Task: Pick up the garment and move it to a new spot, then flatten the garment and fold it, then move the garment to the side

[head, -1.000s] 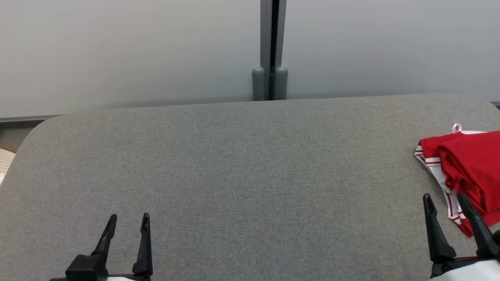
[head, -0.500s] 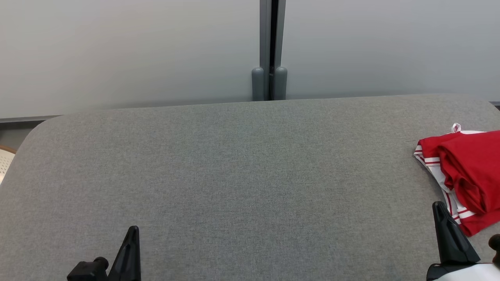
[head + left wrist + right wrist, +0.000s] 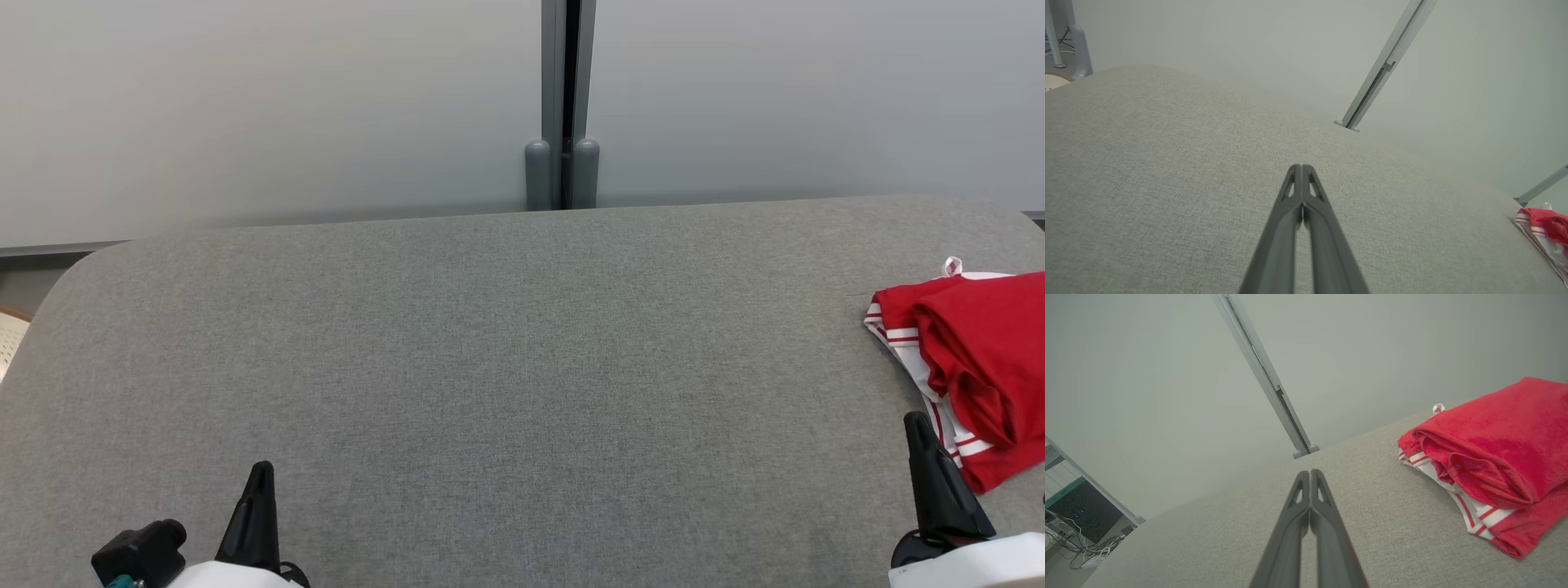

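The garment (image 3: 976, 359) (red cloth with white, red-striped trim) lies at the far right of the grey cloth-covered table (image 3: 490, 343), its right part cut off by the edge of the head view. It sits in a compact bundle of several layers, with a rolled fold facing the middle of the table, which the right wrist view shows clearly. The left gripper (image 3: 261, 474) is held above the near left of the table, well apart from the garment, its two fingers pressed together with nothing between them. The right gripper (image 3: 918, 425) is at the near right, its tip well above the table, short of the garment and to its left, not touching it — its fingers too are together and empty. Judging by the layered bundle at the table's side and both arms holding nothing, I take the folding and the move aside to be done, or nearly so, though the same layout could fit a garment waiting to be picked up. If work remains, it falls to the right arm: spread the fingers, reach a short way right, forward and down, and pinch the near edge through all layers so the bundle does not unroll
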